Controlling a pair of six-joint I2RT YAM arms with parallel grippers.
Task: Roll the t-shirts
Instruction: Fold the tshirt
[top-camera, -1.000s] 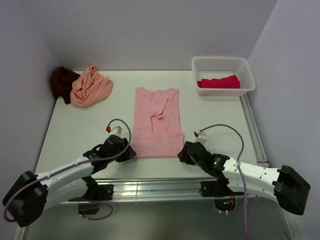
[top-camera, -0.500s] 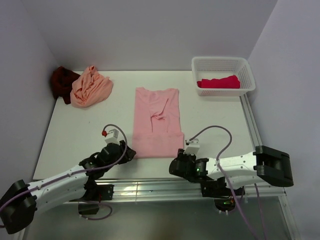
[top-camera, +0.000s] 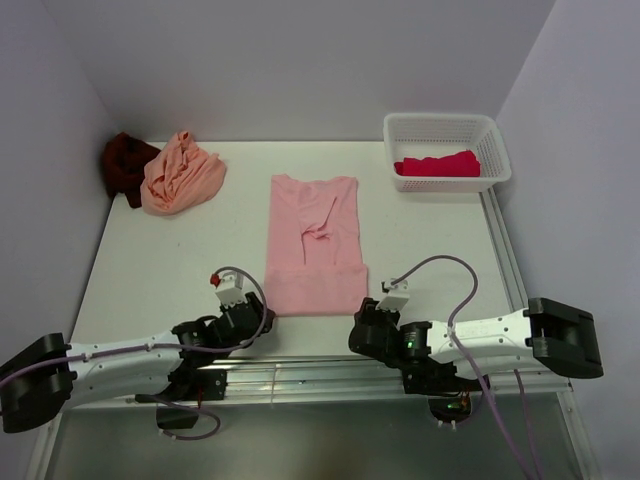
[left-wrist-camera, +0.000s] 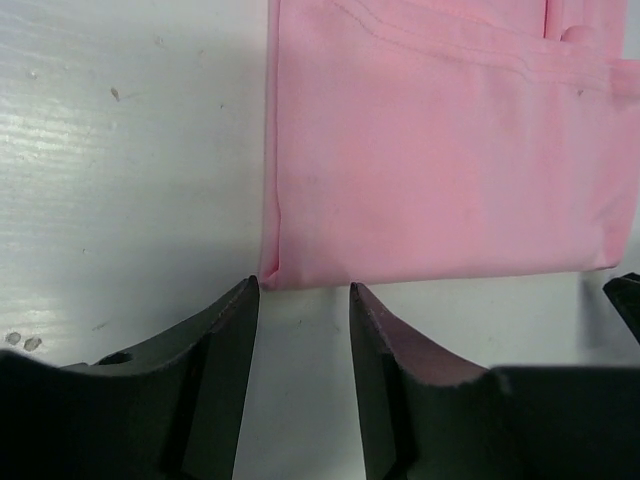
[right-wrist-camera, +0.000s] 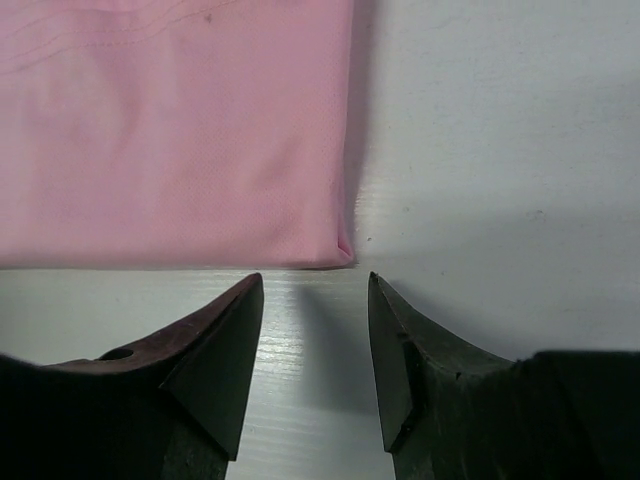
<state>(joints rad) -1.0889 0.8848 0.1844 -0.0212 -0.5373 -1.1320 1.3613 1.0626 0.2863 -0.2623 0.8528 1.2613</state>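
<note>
At table centre, the light pink cloth t-shirt (top-camera: 313, 245) lies flat, folded into a long strip, not yet rolled. Left gripper (left-wrist-camera: 302, 292) and right gripper (right-wrist-camera: 313, 282), both spread and empty, sit just short of its near hem corners. Crumpled peach-orange t-shirt (top-camera: 182, 172) and dark maroon t-shirt (top-camera: 125, 165) lie far left. Bright red t-shirt (top-camera: 437, 164) lies bundled in the white plastic lattice basket (top-camera: 445, 128), possibly done. Judgement: three left to roll.

white table (top-camera: 150, 260) boxed by pale lilac walls (top-camera: 300, 60).
</note>
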